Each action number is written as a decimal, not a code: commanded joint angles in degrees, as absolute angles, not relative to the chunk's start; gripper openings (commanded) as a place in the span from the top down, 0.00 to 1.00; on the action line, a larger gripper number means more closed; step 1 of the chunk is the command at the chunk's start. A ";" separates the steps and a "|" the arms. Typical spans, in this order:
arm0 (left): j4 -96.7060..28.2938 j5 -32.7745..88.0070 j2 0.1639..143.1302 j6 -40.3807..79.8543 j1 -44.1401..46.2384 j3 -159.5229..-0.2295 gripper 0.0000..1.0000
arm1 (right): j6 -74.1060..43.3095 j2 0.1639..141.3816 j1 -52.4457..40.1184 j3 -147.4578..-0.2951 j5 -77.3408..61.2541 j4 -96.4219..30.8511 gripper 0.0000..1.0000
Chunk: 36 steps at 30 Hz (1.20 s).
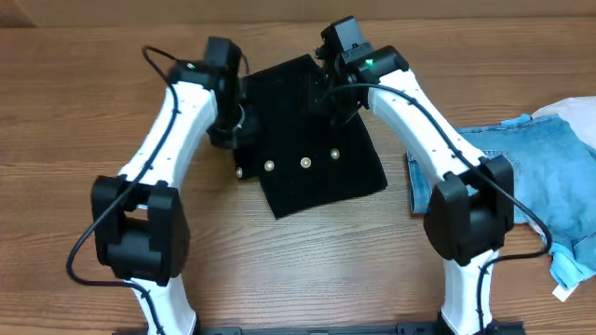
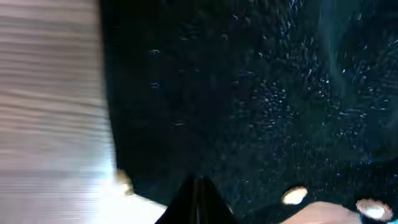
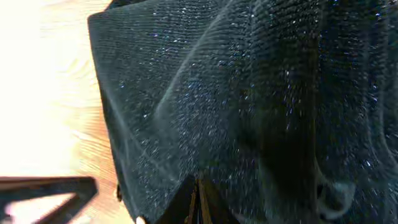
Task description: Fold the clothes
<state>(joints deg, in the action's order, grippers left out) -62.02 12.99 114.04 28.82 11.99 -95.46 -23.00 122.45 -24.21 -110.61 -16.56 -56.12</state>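
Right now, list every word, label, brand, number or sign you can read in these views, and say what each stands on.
No text can be read in any view.
White tag at the edge of the light-blue denim: too small to read.
Black knit garment and its pale buttons: no lettering visible.

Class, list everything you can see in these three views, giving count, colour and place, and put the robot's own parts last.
table: one, brown wood, under everything
garment: one, black, table centre
buttons: four showing, pale, row across the garment
denim: one piece, light blue, table's right edge
arms: two, white and black, either side of the garment
left fingers: black, shut, at the garment's left edge
right fingers: black, shut on the garment's far part
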 commanded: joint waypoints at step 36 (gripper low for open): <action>-63.13 19.88 114.08 16.08 14.87 -96.79 0.63 | -18.98 134.82 -9.26 -120.44 -10.70 -82.41 0.00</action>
